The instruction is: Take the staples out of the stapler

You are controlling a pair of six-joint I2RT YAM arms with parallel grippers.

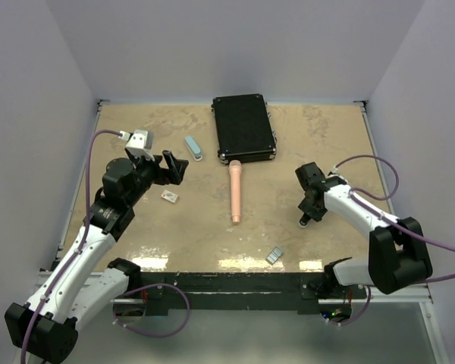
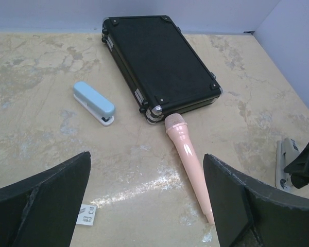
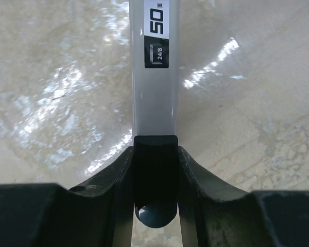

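Note:
My right gripper [image 3: 155,154] is shut on the black rear end of a grey-white stapler [image 3: 155,92], which lies flat on the table and points away from the wrist camera. A label on its top reads 50 and 24/8. The left wrist view shows that stapler [image 2: 282,163] at the far right, under the right gripper [image 1: 312,203]. Small silvery-grey staples [image 1: 274,255] lie near the front edge, left of the right arm. My left gripper [image 1: 171,168] hangs open above the table's left side with nothing between its fingers [image 2: 56,195].
A pink microphone [image 1: 235,193] lies mid-table, its head near a black case [image 1: 244,127] at the back. A small light-blue stapler [image 1: 193,148] sits left of the case. A white card [image 1: 169,197] lies below the left gripper.

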